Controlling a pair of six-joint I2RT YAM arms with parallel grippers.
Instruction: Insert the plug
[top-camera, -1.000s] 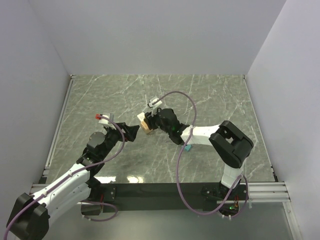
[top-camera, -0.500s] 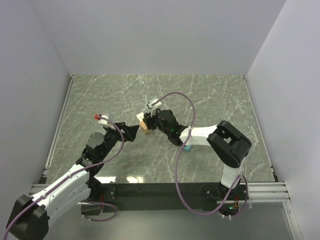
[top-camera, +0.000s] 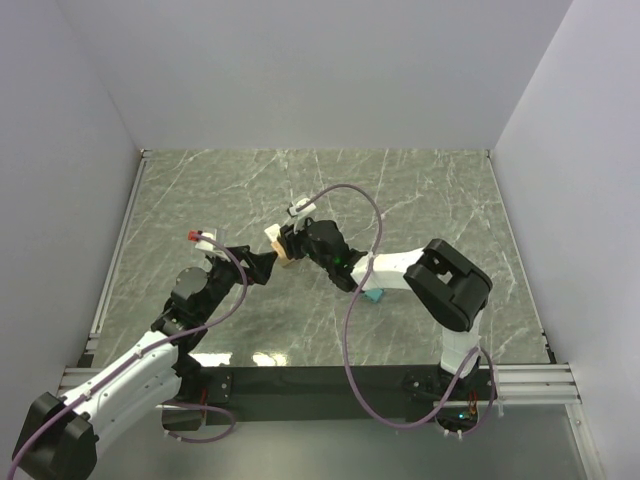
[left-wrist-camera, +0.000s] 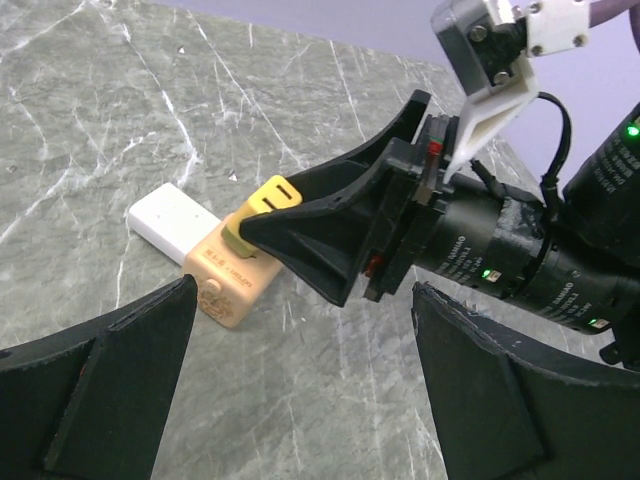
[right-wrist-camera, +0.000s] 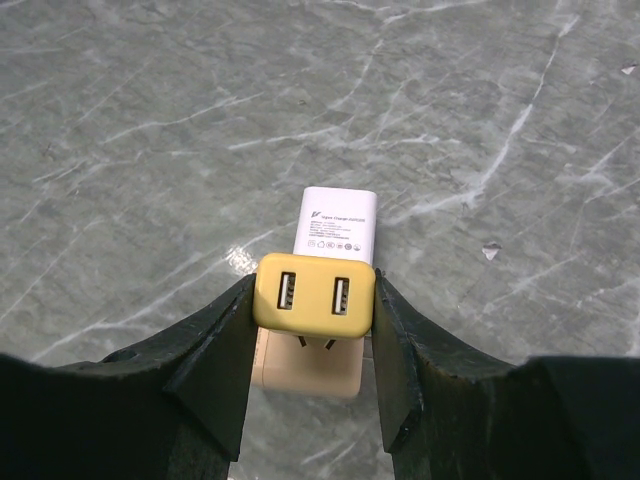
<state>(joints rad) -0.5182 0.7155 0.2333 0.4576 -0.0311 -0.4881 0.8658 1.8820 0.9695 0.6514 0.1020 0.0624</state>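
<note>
My right gripper (right-wrist-camera: 314, 300) is shut on a yellow plug with two USB ports (right-wrist-camera: 314, 290). It holds the plug just above a beige socket block (right-wrist-camera: 305, 362) lying on the marble table; the plug's prongs point down at the block. A white adapter (right-wrist-camera: 336, 225) lies against the block's far end. The left wrist view shows the plug (left-wrist-camera: 262, 200), the beige block (left-wrist-camera: 232, 280) and the white adapter (left-wrist-camera: 168, 218). My left gripper (left-wrist-camera: 300, 340) is open and empty, just left of the block. In the top view the right gripper (top-camera: 288, 244) faces the left gripper (top-camera: 262, 264).
A small teal object (top-camera: 373, 295) lies on the table under the right forearm. Purple cables (top-camera: 368, 215) loop over both arms. White walls close in the table at the back and sides.
My right gripper has moved a little to the left and back with the plug and block. The left gripper has stayed where it was.
</note>
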